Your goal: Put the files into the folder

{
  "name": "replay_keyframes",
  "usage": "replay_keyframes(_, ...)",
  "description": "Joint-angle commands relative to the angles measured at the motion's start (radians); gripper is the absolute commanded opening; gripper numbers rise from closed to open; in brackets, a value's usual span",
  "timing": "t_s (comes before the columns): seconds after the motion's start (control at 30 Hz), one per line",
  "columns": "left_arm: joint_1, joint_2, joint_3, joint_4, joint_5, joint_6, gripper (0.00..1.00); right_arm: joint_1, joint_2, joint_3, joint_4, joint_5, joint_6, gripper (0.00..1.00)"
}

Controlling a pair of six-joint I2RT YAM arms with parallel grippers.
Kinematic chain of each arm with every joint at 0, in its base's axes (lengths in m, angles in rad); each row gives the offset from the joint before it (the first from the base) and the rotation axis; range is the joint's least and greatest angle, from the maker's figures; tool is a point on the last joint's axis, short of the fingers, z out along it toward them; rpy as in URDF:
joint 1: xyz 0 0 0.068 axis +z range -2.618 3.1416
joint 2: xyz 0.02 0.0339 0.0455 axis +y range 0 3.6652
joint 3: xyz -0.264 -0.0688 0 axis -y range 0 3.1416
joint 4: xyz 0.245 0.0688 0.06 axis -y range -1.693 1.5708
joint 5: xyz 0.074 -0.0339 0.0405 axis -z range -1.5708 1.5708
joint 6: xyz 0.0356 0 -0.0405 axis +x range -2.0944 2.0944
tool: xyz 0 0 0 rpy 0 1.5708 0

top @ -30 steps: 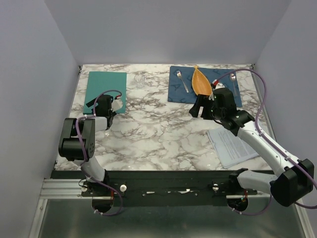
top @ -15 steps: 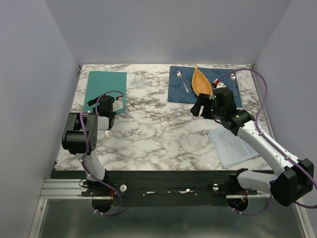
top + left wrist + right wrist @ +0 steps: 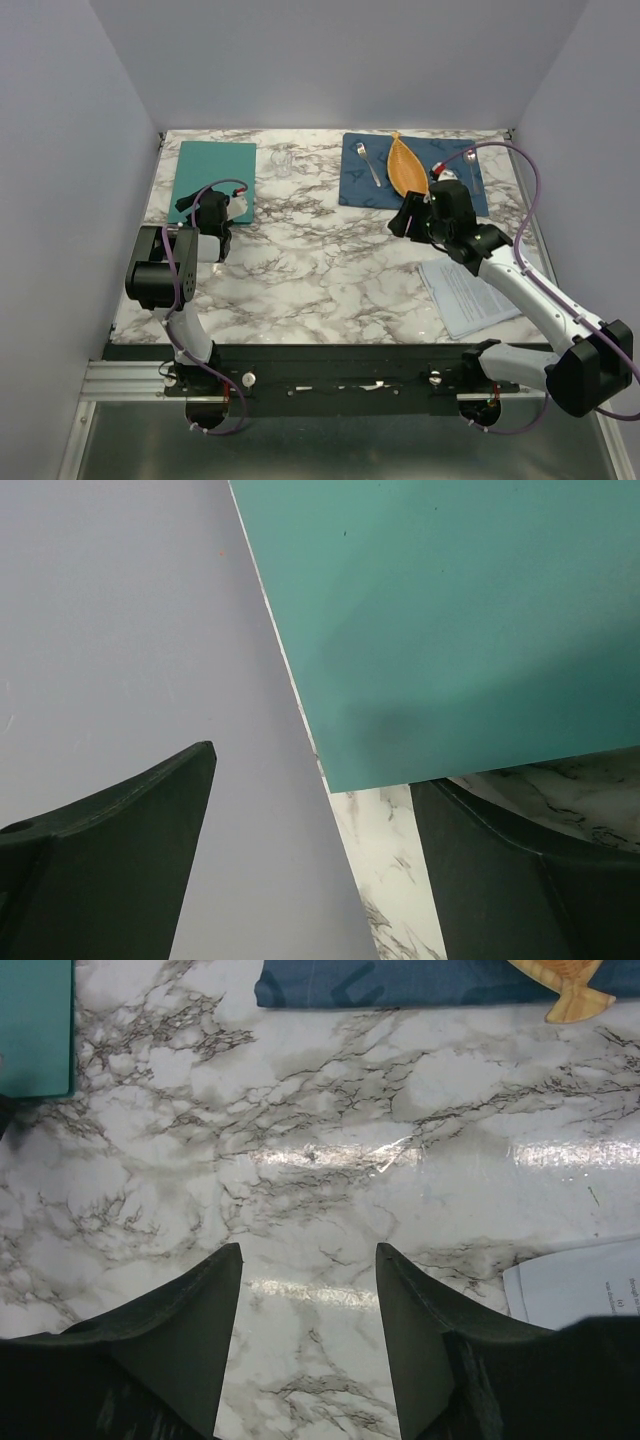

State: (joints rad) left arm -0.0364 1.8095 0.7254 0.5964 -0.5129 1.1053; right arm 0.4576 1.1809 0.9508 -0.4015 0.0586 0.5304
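Top external view: the folder [image 3: 213,178] lies closed at far left, the files [image 3: 470,295] well apart at near right. Your left claw [image 3: 312,765] and right claw [image 3: 308,1250] stand open, holding nothing. You may push the flat folder away instead of lifting its cover.

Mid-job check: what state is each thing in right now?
folder: closed, flat on the table.
files: lying on the table, outside the folder.
left gripper: open, empty, at the folder's near corner.
right gripper: open, empty, above bare table.
glass: upright.
leaf-shaped dish: resting on the placemat.
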Motion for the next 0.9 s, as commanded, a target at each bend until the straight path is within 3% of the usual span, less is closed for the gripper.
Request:
replay_keyframes(0.0, 0.003, -0.007, 0.012, 0.057, -0.021, -0.045, 0.88, 0.006, -0.03, -0.023, 0.029, 0.037, 0.017, 0.63)
replay_keyframes(0.37, 0.003, 0.005, 0.052, 0.06, -0.053, -0.085, 0.64, 0.007, -0.047, -0.049, 0.046, 0.05, 0.026, 0.52)
replay_keyframes(0.47, 0.003, 0.011, 0.086, 0.051, -0.091, -0.105, 0.51, 0.004, -0.052, -0.055, 0.052, 0.05, 0.026, 0.47)
replay_keyframes(0.6, 0.003, 0.001, 0.126, -0.039, -0.092, -0.153, 0.25, 0.006, -0.053, -0.058, 0.059, 0.044, 0.031, 0.36)
replay_keyframes(0.8, 0.003, -0.028, 0.146, -0.112, -0.095, -0.225, 0.0, 0.007, -0.053, -0.06, 0.069, 0.034, 0.025, 0.26)
replay_keyframes(0.87, 0.003, -0.041, 0.149, -0.136, -0.101, -0.249, 0.0, 0.006, -0.053, -0.064, 0.076, 0.026, 0.025, 0.24)
